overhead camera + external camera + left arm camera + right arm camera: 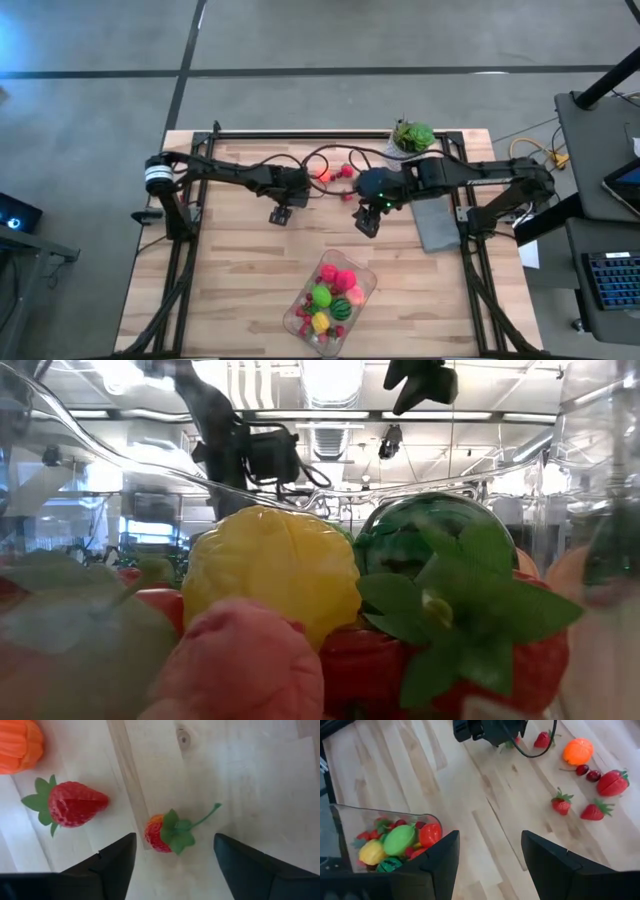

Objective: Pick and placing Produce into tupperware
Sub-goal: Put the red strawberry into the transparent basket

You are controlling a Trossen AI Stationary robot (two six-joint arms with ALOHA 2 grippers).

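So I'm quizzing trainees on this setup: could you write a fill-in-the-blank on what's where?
1. The left claw hovers open over a small ____ with a green stem.
2. The clear tub sits near the table's ____ edge.
3. The piece beside the big strawberry is coloured ____.

Missing words: strawberry; front; orange.

We've got a leafy plant [412, 135] at the table's [240, 290] far edge, grey slab [436, 225] nearby.
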